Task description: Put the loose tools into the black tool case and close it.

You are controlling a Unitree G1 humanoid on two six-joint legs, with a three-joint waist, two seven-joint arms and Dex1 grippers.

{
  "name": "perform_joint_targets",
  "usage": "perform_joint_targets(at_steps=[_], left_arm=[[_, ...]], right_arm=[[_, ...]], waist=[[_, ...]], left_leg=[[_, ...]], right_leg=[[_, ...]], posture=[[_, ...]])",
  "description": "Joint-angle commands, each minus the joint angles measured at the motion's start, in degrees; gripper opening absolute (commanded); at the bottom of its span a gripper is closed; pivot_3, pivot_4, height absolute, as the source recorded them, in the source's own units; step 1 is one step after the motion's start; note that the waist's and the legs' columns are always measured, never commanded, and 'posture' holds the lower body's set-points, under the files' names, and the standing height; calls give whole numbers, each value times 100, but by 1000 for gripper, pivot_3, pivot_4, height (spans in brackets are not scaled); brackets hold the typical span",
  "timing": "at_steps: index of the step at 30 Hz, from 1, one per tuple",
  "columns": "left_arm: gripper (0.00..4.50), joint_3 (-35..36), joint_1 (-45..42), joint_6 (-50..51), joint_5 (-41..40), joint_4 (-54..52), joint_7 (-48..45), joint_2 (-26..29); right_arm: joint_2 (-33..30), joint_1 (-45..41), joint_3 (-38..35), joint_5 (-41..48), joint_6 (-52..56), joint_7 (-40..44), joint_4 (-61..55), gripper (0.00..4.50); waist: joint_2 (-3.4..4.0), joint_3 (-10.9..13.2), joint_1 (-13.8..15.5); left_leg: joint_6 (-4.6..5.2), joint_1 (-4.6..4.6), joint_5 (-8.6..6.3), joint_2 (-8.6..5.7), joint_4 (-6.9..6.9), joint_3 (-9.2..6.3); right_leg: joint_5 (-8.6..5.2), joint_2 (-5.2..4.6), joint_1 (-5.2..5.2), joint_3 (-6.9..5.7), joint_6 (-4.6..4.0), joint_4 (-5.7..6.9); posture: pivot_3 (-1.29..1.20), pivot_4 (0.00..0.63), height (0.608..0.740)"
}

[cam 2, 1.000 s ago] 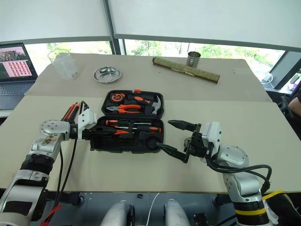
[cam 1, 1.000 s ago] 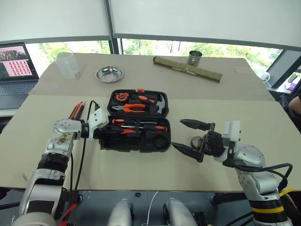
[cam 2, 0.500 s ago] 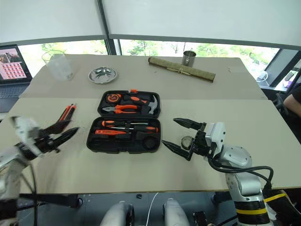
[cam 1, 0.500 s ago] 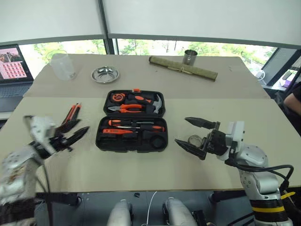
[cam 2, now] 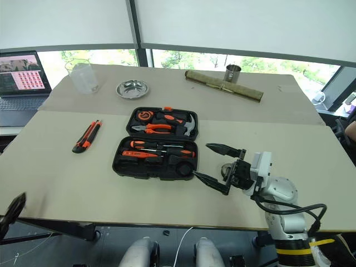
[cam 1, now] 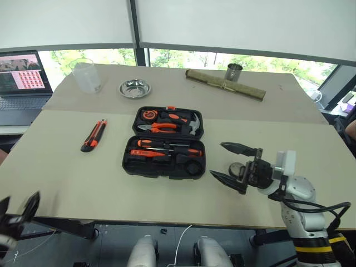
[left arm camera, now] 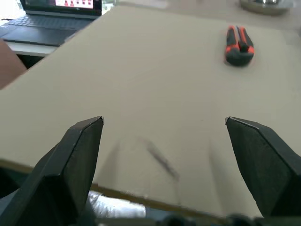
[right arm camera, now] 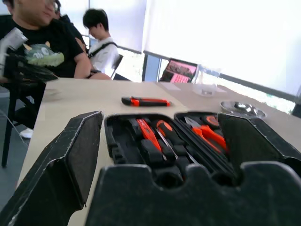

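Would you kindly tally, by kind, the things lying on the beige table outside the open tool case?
Utility knife: 1
Steel dish: 1
Clear beaker: 1
Metal cup: 1
Rolled mat: 1
Small round item by the right gripper: 1
Total: 6

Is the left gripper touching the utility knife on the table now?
Apart. In the left wrist view the open left gripper has bare table between it and the utility knife.
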Motion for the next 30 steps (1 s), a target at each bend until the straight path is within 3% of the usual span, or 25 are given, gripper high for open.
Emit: perform_joint_targets(at_steps=[1, 5, 7, 11, 17, 20, 25, 28, 30], left_arm=[[4472, -683, -895, 777, 245, -284, 499, 872], [4472, -1495, -2293, 1489, 464, 311, 879, 1438], [4472, -2202, -3261, 1460, 936, 1206, 788, 1679], [4472, -2999, -4823, 1226, 1571, 3063, 764, 1739], [4472, -3514, -6003, 568, 1989, 5139, 157, 1573], [3679, -3755, -6227, 116, 2241, 5638, -80, 1461], [1715, -3718, -6264, 191, 2254, 5869, -271, 1407], [1718, -3565, -6099, 286, 2138, 5782, -353, 1458], [1718, -3405, -5977, -217, 2058, 5604, -514, 1497]], right_arm=[[123, -224, 109, -46, -76, -225, -365, 4500], [166, -312, 207, -85, 0, -356, -357, 4500], [160, -364, 282, -100, 14, -324, -284, 4500], [144, -515, 330, -100, 29, -299, -146, 4500], [107, -577, 299, -28, 100, -272, -41, 4500], [93, -588, 273, -15, 93, -252, -33, 4500], [88, -592, 251, 29, 149, -266, -92, 4500], [127, -563, 249, 34, 127, -289, -118, 4500], [149, -549, 225, 39, 112, -329, -121, 4500]], waist=[[-9, -4, 8], [-14, -7, -45], [-14, -7, -66], [-15, -5, -121], [-17, -4, -161], [-17, -4, -118], [-17, -4, -87], [-17, -4, -91], [-16, -4, -99]], left_leg=[[0, 0, 0, -1, 2, 1], [0, 4, 1, -4, 1, 0], [-1, 0, 1, -8, -2, 0], [0, 0, 1, -10, -7, -1], [-2, -20, -1, -9, -19, -1], [-2, -31, -1, -11, -21, 1], [-2, -30, -1, -12, -21, 2], [-2, -30, -1, -12, -21, 2], [-2, -30, -1, -12, -21, 1]], right_leg=[[4, 5, -1, 0, 6, 3], [8, 4, 4, 1, 8, 4], [9, 5, 2, 1, 10, 3], [10, 13, 0, 0, 9, 8], [10, 16, -19, 1, 9, -2], [10, 15, -27, 0, 10, -8], [10, 12, -24, 0, 11, -8], [10, 10, -23, 0, 12, -8], [10, 10, -23, 0, 13, -8]], posture=[[0, 150, 740], [0, 150, 740], [0, 150, 740], [0, 150, 740], [0, 150, 740], [0, 150, 740], [0, 150, 740], [0, 150, 740], [0, 150, 740]])
